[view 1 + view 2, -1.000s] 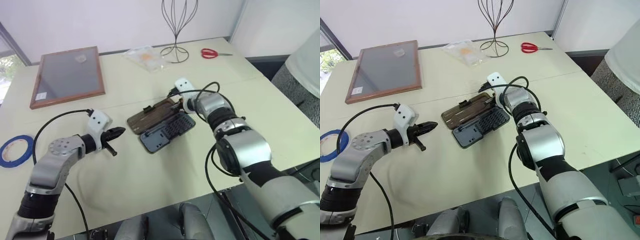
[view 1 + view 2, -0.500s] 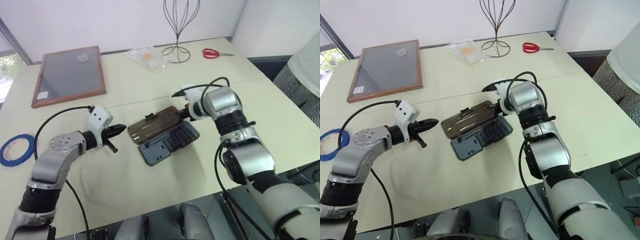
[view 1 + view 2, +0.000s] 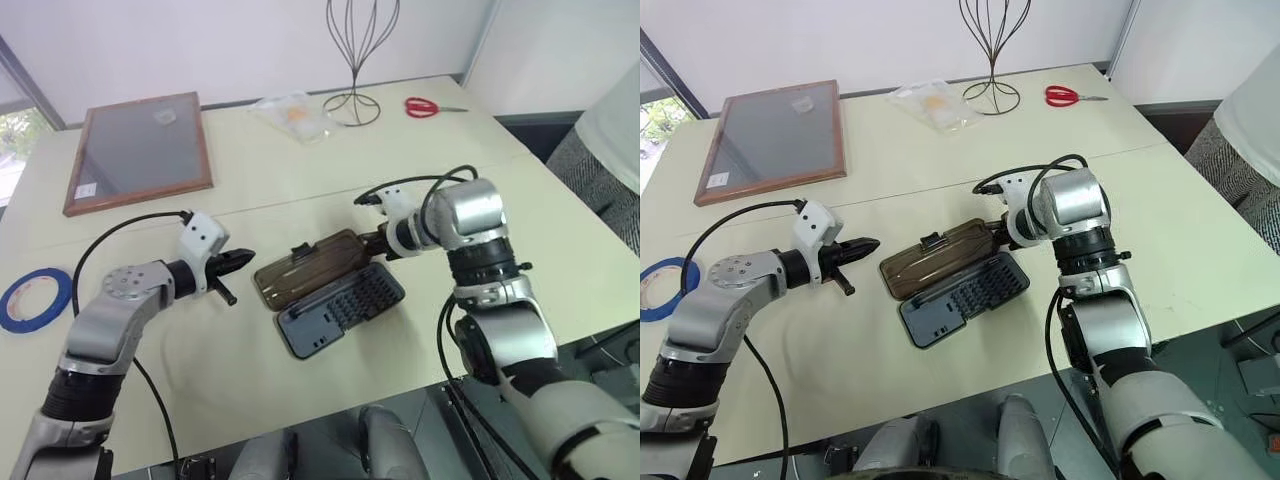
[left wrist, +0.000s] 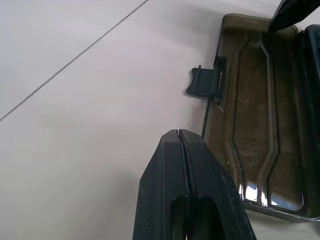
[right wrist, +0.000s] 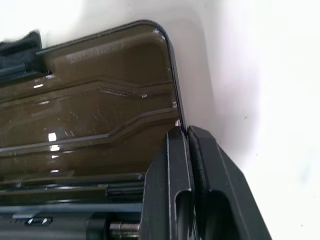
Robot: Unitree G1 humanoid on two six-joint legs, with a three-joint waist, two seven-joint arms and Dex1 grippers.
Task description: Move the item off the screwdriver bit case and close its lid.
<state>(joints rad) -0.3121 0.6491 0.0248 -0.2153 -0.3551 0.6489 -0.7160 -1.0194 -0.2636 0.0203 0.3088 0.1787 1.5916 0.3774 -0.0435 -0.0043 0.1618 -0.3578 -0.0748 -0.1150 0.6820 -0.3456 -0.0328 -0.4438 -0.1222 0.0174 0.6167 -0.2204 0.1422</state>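
Note:
The screwdriver bit case [image 3: 345,305] lies open mid-table, its dark grey tray of bits nearest the front edge. Its smoky-brown lid [image 3: 305,270] is folded back flat behind the tray, the black latch tab [image 4: 204,82] at its far rim. My right gripper [image 3: 378,240] is shut, its tips [image 5: 186,132] against the rim at the lid's right end. My left gripper [image 3: 238,262] is shut and empty, a short way left of the lid and pointing at it. The item, a blue tape ring [image 3: 30,298], lies flat at the table's far left edge, well apart from the case.
A wooden-framed panel [image 3: 137,150] lies at the back left. A clear plastic bag [image 3: 292,113], a wire stand [image 3: 355,60] and red scissors [image 3: 425,105] sit along the back edge. A person [image 3: 615,130] stands at the right.
My right gripper has drawn back toward the front edge and turned. The open case has slid toward the front with it. The left arm has stayed still.

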